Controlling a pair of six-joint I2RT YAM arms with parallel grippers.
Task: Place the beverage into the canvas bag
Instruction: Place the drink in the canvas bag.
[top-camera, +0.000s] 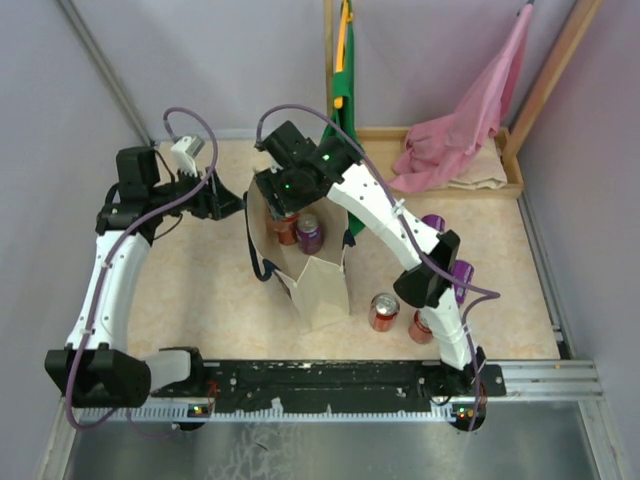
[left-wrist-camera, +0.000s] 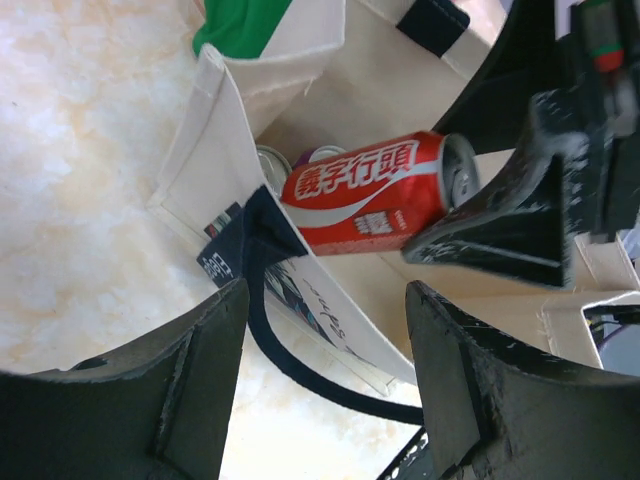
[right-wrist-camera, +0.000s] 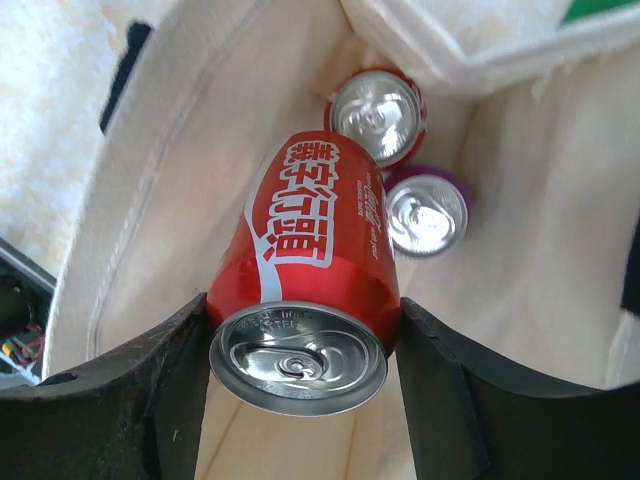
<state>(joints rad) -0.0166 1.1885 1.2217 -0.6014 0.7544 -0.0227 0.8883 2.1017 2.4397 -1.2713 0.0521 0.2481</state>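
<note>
Right gripper (right-wrist-camera: 302, 325) clamped on red can (right-wrist-camera: 315, 235) — can tilted, inside mouth of canvas bag (top-camera: 325, 292), not yet released. Below it, two cans upright at bag bottom, side by side: second red can (right-wrist-camera: 378, 112), purple can (right-wrist-camera: 428, 212). Left gripper (left-wrist-camera: 325, 330) jaws apart, empty, just beside bag's left wall — dark strap (left-wrist-camera: 256, 290) loops between fingers, contact hard to tell.

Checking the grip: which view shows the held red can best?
Right wrist view: the red can sits large, squeezed between both fingers. Left wrist view shows its printed side inside the canvas bag. Top view mostly hides it under the right gripper.
</note>
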